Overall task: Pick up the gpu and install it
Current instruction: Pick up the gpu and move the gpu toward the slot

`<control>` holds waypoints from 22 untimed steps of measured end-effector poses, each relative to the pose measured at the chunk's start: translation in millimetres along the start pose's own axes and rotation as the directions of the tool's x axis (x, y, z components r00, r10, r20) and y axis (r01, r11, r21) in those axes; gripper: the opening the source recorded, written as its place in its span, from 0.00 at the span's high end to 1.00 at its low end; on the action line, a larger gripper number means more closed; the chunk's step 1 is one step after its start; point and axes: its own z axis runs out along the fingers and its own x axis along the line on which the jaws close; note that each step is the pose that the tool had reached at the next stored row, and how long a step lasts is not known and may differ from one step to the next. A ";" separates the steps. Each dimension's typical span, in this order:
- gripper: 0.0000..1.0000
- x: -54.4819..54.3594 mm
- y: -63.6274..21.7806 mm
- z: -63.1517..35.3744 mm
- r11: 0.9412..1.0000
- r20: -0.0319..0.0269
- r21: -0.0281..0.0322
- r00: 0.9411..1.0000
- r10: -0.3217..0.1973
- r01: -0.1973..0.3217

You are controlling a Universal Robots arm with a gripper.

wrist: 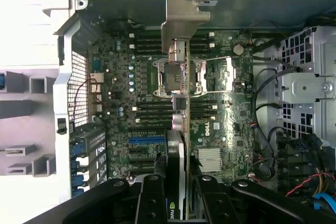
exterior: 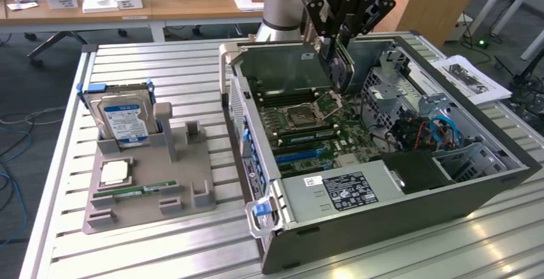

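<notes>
My gripper hangs over the open computer case, shut on the gpu. The gpu is a thin dark card held on edge, pointing down toward the motherboard without touching it. In the wrist view the gpu runs edge-on out from between my black fingers, and its pale metal bracket sits at the far end, past the CPU socket. A blue expansion slot lies on the board just beside the card's line.
A grey parts tray lies at the exterior view's left, holding a silver hard drive with a blue label, a CPU chip and a green memory stick. Drive cages and cables fill the case's right side. Papers lie beyond it.
</notes>
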 end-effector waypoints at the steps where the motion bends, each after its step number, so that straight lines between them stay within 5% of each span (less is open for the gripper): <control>1: 0.73 -0.2 0.0 0.0 1.000 0.000 0.000 1.000 0.000 0.000; 22: 0.73 -11.9 0.6 0.3 1.000 0.000 0.000 1.000 0.000 0.000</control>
